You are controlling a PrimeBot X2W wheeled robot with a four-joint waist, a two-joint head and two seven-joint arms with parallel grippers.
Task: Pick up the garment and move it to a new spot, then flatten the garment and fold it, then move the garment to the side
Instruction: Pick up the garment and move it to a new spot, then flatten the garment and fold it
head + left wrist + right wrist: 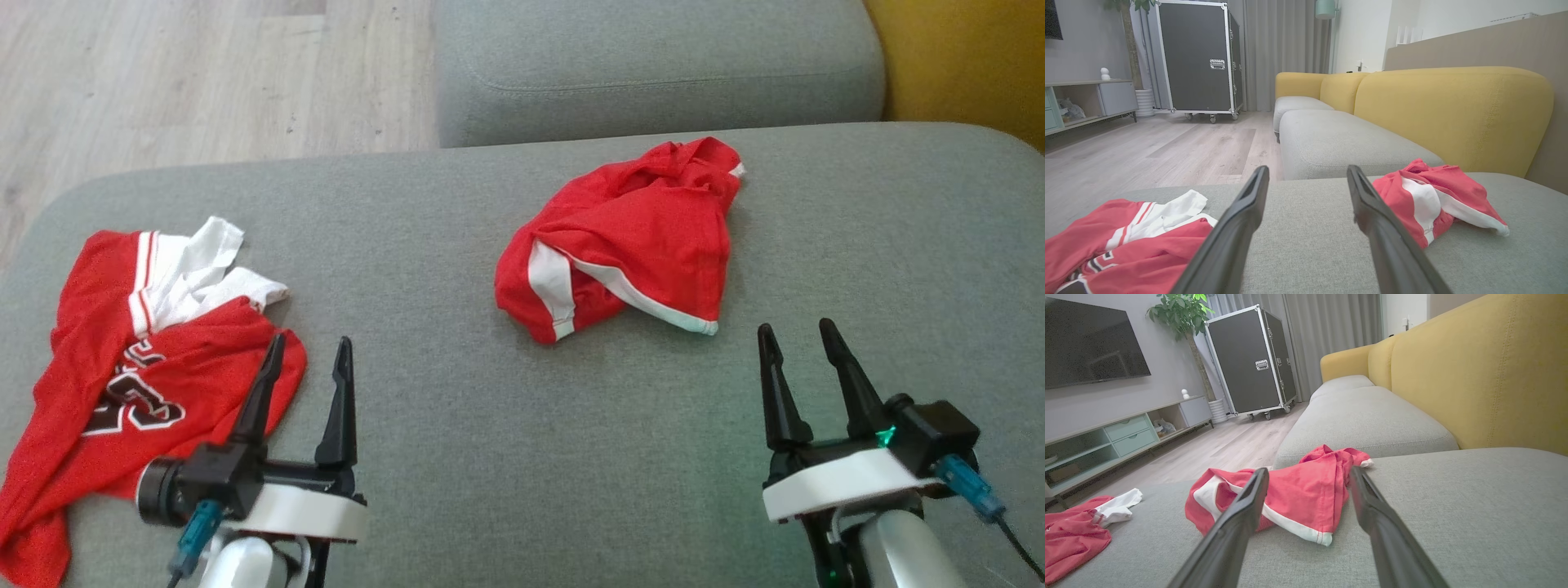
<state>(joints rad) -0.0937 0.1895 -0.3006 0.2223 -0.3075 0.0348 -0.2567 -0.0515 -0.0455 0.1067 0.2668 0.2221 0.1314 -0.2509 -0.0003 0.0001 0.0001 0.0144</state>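
Red fabric with white trim, a crumpled garment [629, 237], is lying in a heap near the middle of the grey seat cushion [457, 425], a little to the right and toward its far edge. Neither claw is touching it. The right gripper [796, 324] is hovering just on the near side of the heap's right corner, its two dark fingers standing wide apart with nothing between them. The left gripper [311, 337] is hovering at the near left, its fingers likewise spread wide and holding nothing. One of its tips is showing over the edge of a red jersey [122, 367]; whether it is touching the cloth I cannot tell. That jersey is lying rumpled at the cushion's left end, well apart from the heap. Beyond the far edge a second grey cushion [653, 65] is sitting, with pale wooden floor [204, 73] to its left and a yellow backrest [963, 57] at the far right.
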